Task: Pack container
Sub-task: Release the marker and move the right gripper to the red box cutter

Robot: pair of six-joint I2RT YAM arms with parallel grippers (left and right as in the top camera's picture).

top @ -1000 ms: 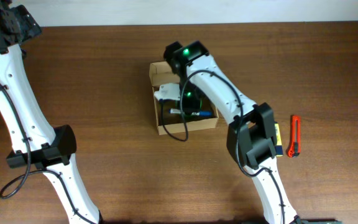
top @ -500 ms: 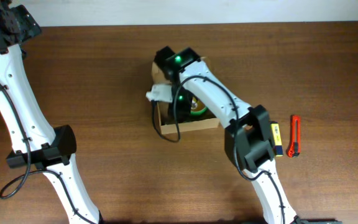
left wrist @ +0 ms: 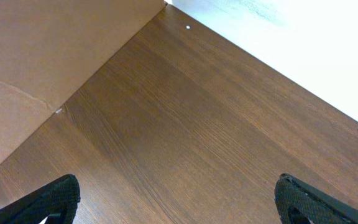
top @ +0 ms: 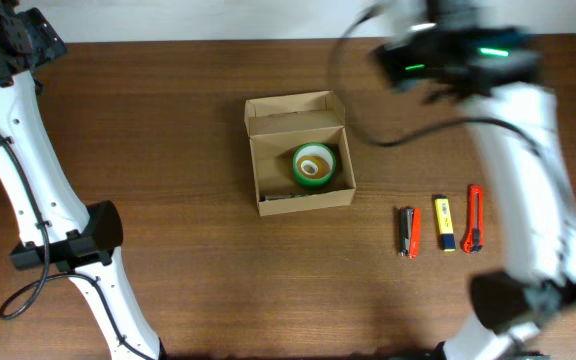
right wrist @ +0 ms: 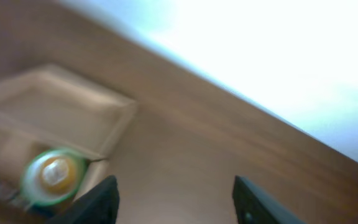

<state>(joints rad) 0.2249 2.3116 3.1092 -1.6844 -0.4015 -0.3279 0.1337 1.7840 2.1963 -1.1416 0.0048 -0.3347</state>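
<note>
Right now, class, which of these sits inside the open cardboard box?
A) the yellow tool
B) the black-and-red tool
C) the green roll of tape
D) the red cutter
C: in the overhead view the green roll of tape lies inside the cardboard box, while the red cutter, yellow tool and black-and-red tool lie on the table to its right.

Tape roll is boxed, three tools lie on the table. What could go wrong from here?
The black-and-red tool, yellow tool and red cutter lie side by side with narrow gaps; the open right pincer may knock a neighbour when taking one. The green tape roll fills much of the container, so long tools may prop on it and block the lid flap.
</note>
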